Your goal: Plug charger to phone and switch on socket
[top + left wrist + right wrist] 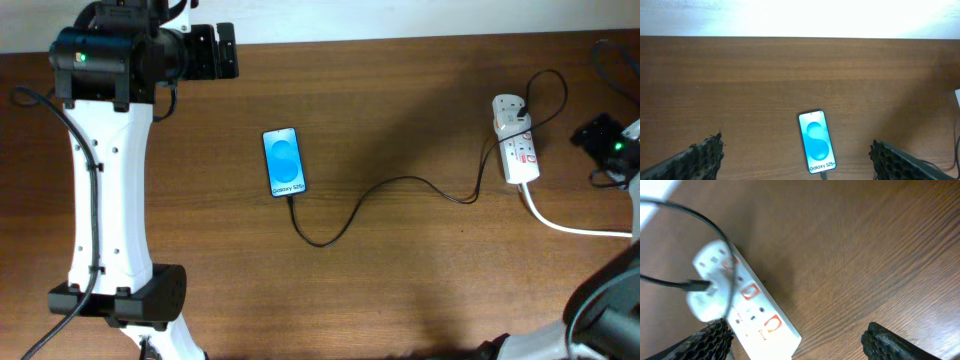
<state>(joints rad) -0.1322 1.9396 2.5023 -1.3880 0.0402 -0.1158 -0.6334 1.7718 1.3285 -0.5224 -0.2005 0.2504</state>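
While both grippers hang with fingers spread and nothing held, phone [283, 161] lies cabled on the table [420, 280].
Entries: left arm [100, 200], white, reaches from near left to far left, its left gripper [802, 161] looking down on the phone from above, touching nothing; right arm [610, 300], at the right edge, its right gripper [801, 342] moving beside the socket [515, 140], clear of it; phone flat, screen lit blue, left of centre; charger [400, 182], black, tip at the phone's near end, looping right to a white plug [508, 108] in the socket's far end.
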